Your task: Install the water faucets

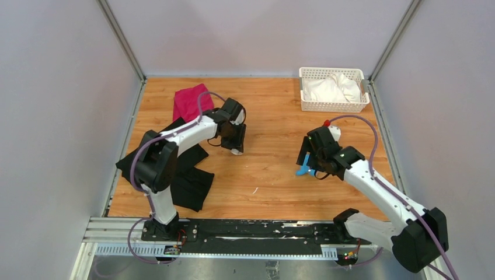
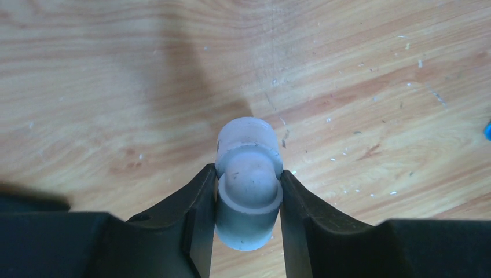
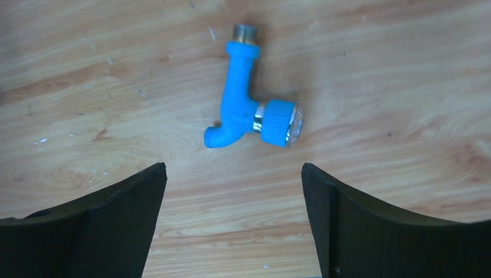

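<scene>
The blue faucet (image 3: 246,104) lies flat on the wooden table, with a threaded metal end, a bent spout and a round silvery-blue knob. In the top view it (image 1: 303,170) shows just left of my right gripper (image 1: 309,158). My right gripper (image 3: 233,174) is open and empty, hovering above the table with the faucet just beyond its fingertips. My left gripper (image 2: 248,182) is shut on a short white pipe fitting (image 2: 248,185), an elbow shape, held low over the table. In the top view the fitting (image 1: 235,151) peeks out under the left gripper (image 1: 234,146).
A white basket (image 1: 308,105) with white cloth stands at the back right. A magenta cloth (image 1: 188,101) and a black cloth (image 1: 192,184) lie at the left by the left arm. Grey walls enclose the table.
</scene>
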`<state>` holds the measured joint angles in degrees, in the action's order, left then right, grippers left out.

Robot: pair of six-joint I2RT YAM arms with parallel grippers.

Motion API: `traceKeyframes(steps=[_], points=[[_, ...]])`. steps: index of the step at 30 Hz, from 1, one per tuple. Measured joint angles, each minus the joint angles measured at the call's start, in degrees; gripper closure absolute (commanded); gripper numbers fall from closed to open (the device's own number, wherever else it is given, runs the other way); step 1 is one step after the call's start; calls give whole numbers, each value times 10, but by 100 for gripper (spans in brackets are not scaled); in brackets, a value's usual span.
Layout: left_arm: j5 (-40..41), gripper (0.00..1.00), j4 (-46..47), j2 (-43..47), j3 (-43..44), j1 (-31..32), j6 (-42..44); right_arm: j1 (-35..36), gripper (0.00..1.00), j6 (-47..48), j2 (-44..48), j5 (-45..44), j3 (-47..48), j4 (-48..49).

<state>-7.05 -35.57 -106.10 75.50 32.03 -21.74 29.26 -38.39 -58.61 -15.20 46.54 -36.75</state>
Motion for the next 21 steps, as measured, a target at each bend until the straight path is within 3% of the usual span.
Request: traceKeyframes(steps=[7, 11, 21], points=[[103, 100, -8, 91, -47, 0, -32, 4, 17, -123, -40, 5, -64, -8], [150, 100, -19, 70, -46, 0, -36, 4, 20, -175, -73, 9, -75, 6], [165, 81, -39, -3, -15, 0, -60, 4, 36, -309, -136, 7, -65, 52]])
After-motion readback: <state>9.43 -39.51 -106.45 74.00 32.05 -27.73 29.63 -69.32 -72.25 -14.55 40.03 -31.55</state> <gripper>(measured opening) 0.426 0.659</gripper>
